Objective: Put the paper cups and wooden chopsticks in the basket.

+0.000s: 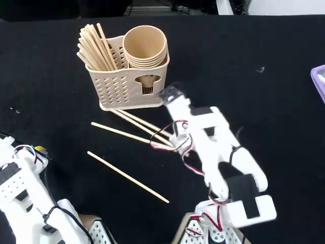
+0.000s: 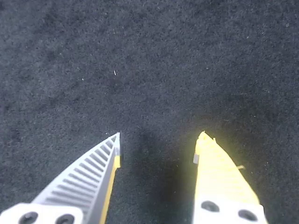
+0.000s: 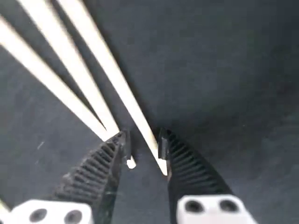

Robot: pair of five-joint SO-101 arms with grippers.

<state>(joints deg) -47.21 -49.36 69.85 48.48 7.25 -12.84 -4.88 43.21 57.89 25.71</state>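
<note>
A beige slotted basket [image 1: 119, 86] stands at the back of the table, with a stack of paper cups [image 1: 145, 46] and a bundle of wooden chopsticks [image 1: 94, 48] in it. Several loose chopsticks [image 1: 133, 135] lie on the black cloth in front of it, and one more [image 1: 127, 177] lies nearer the front. My right gripper [image 3: 142, 140] is down at the near ends of the loose ones. It is narrowly open, with a chopstick [image 3: 112, 70] running between its black fingers. My left gripper [image 2: 159, 140] hangs open over bare cloth at the front left.
The right arm [image 1: 208, 137] stretches from the front edge toward the basket, with its wires hanging over the chopstick ends. The left arm [image 1: 20, 188] sits at the front left corner. A purple object [image 1: 319, 81] shows at the right edge.
</note>
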